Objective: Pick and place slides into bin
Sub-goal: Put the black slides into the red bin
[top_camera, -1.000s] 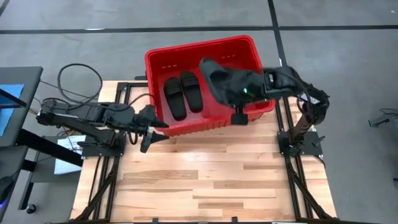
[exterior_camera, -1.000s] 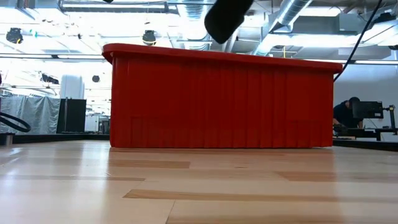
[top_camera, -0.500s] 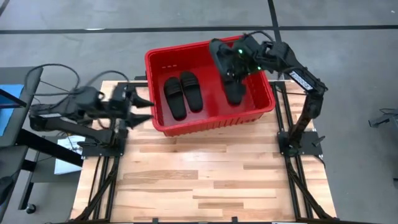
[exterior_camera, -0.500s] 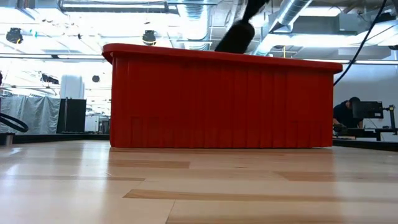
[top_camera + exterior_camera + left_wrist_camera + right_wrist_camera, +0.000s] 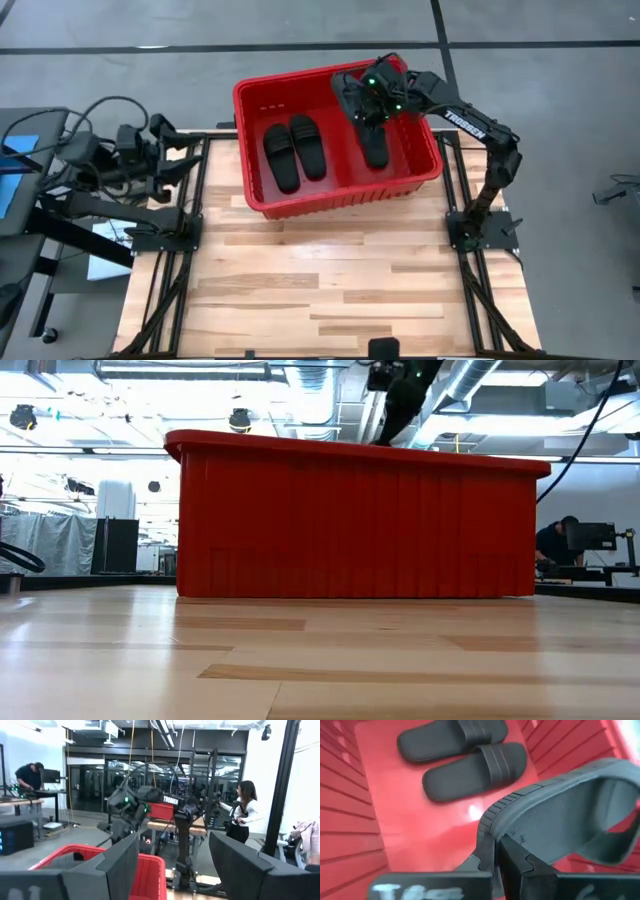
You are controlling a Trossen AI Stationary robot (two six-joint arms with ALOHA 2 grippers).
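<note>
Two slides [image 5: 294, 152] flat in bin [image 5: 258, 98], right tool [image 5: 366, 98] gripping one.

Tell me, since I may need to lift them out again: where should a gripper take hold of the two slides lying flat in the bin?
Grip each of the two slides by its wide ribbed strap, coming straight down from above. They lie sole-down, side by side on the floor of the bin, so the strap arches up as the only raised part; the flat soles give fingers little to pinch.

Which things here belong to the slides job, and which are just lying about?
Job: bin; two slides lying inside; third slide clamped by right gripper over the bin's right half; left gripper waiting at table's left.
Lying about: cables by left arm; people in the room behind.
</note>
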